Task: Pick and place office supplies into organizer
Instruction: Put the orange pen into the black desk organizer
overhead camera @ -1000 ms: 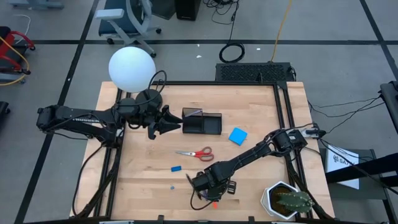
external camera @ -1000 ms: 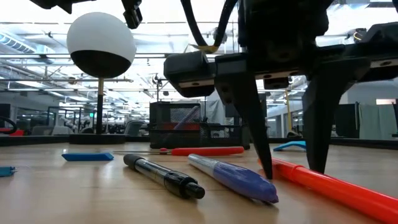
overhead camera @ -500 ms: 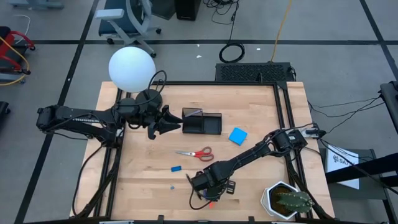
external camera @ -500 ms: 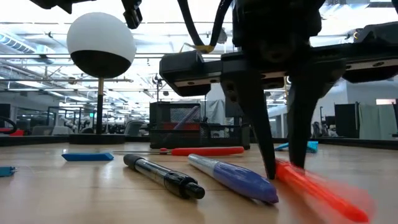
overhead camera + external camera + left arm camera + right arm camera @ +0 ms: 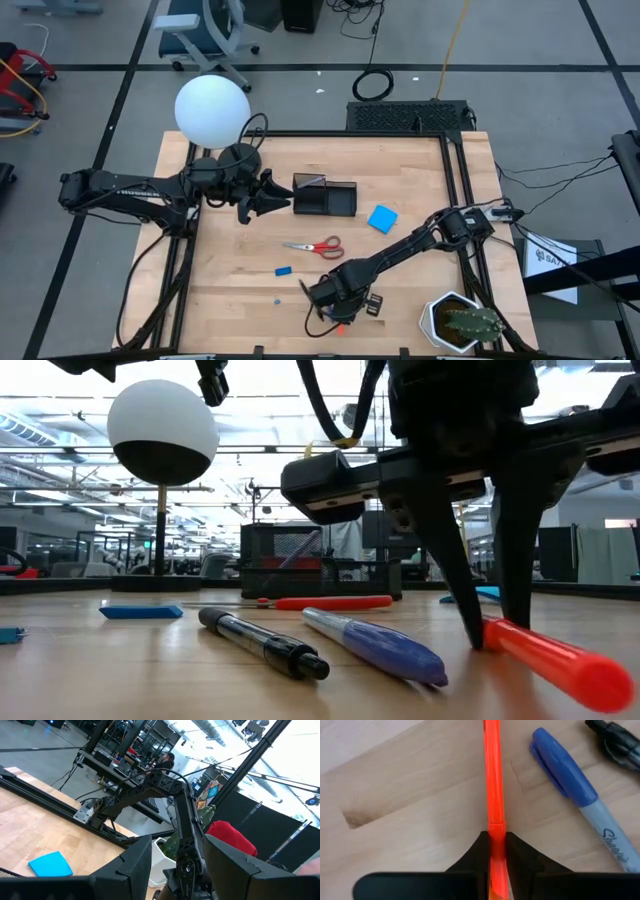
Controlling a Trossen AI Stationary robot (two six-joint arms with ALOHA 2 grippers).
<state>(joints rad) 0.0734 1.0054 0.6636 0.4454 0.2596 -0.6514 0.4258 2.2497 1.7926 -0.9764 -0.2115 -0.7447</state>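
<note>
Orange plastic pen (image 5: 493,785) now clamped between the fingers of right gripper (image 5: 494,851), closed moments ago from a wider straddle; pen lying at the near table edge, one end lifted slightly. Grasp judged secured; carry to black compartmented organizer (image 5: 325,197) outstanding. Left gripper (image 5: 278,197) parked beside organizer, jaws spread, empty.

Count:
- pens: four visible (orange, blue (image 5: 375,645), black (image 5: 262,643), light purple in organizer)
- red-handled scissors (image 5: 315,246): one
- bright blue square pad (image 5: 382,218): one
- small blue eraser (image 5: 283,270): one
</note>
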